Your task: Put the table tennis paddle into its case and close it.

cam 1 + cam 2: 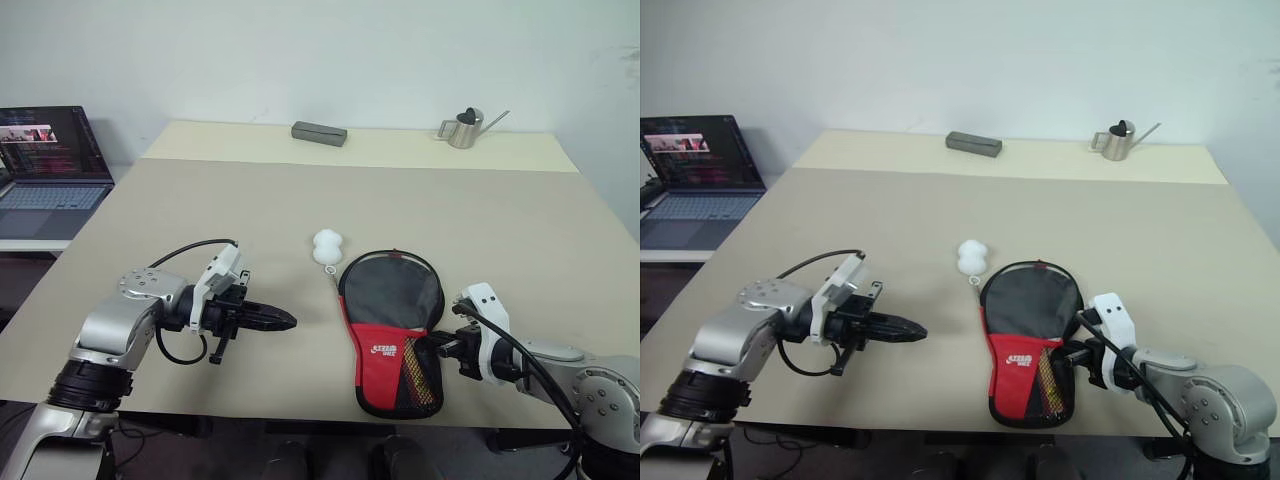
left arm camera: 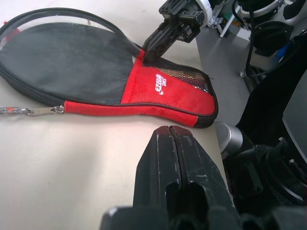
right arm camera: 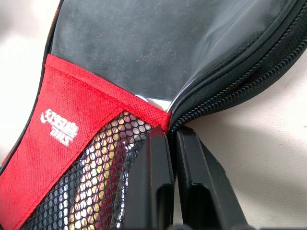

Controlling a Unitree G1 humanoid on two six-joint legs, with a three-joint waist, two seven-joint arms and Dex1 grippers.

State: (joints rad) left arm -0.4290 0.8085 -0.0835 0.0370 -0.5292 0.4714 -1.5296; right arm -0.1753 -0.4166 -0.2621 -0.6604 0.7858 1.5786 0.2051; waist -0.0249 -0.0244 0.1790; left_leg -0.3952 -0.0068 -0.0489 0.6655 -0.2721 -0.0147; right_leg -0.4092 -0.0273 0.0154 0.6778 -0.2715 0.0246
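Note:
The case (image 1: 385, 350) lies flat near the table's front edge, black round part away from me, red mesh-pocket end toward me. Its zip stands open along the right rim (image 3: 249, 76). The table tennis paddle is inside; its tan handle (image 3: 96, 191) shows through the mesh. A white pom-pom (image 1: 328, 247) lies beside the case, chained to the zip pull (image 2: 36, 111). My right gripper (image 1: 438, 345) is shut, its tips against the case's right edge where red meets black. My left gripper (image 1: 290, 321) is shut and empty, pointing at the case from its left, a short gap away.
An open laptop (image 1: 50, 165) sits on a side desk at the far left. A grey oblong box (image 1: 319, 133) and a small metal watering can (image 1: 465, 128) stand at the table's back edge. The case's red end lies close to the front edge.

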